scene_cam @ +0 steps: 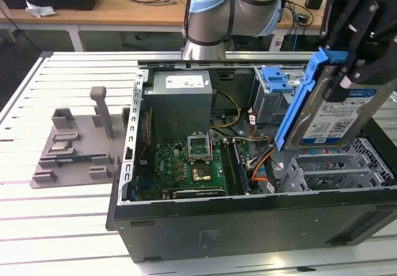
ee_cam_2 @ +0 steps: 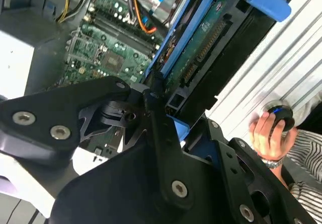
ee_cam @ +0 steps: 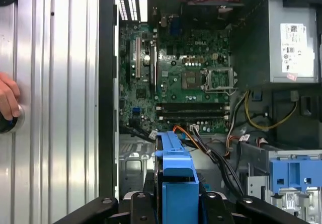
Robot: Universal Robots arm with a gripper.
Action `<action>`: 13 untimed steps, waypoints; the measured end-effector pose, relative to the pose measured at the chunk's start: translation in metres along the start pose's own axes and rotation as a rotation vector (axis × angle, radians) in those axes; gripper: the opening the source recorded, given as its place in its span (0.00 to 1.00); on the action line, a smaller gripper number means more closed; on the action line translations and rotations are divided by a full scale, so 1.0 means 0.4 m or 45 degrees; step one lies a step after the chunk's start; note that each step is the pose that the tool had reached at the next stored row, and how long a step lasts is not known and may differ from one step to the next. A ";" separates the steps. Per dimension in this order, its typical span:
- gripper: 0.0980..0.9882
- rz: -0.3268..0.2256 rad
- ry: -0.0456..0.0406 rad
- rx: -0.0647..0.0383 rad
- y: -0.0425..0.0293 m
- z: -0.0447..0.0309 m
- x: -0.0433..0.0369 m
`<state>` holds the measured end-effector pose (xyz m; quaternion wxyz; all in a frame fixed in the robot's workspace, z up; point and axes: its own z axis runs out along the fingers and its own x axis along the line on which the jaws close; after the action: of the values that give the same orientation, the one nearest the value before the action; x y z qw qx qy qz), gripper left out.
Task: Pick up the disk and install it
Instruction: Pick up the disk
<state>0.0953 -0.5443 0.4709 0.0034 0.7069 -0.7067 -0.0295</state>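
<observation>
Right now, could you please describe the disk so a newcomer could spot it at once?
Find the open black computer case. Above its end at the exterior view's right, the gripper holds the disk tilted. Its blue frame and white-and-blue label set it apart from the grey power supply.

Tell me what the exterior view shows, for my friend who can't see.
A black end effector grips the blue-framed disk, tilted, above the open computer case at the exterior view's right. Inside the case are a green motherboard and a grey power supply.
</observation>
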 end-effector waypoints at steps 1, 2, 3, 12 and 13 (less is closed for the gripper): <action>0.30 0.000 0.000 -0.001 -0.009 0.002 0.000; 0.30 0.000 0.000 -0.002 -0.028 0.007 0.000; 0.30 0.000 0.000 -0.003 -0.044 0.010 0.001; 0.30 0.000 0.000 -0.007 -0.090 0.025 0.021; 0.30 0.000 0.000 -0.007 -0.090 0.025 0.021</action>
<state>0.1306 -0.5522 0.4590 0.0054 0.7068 -0.7067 -0.0315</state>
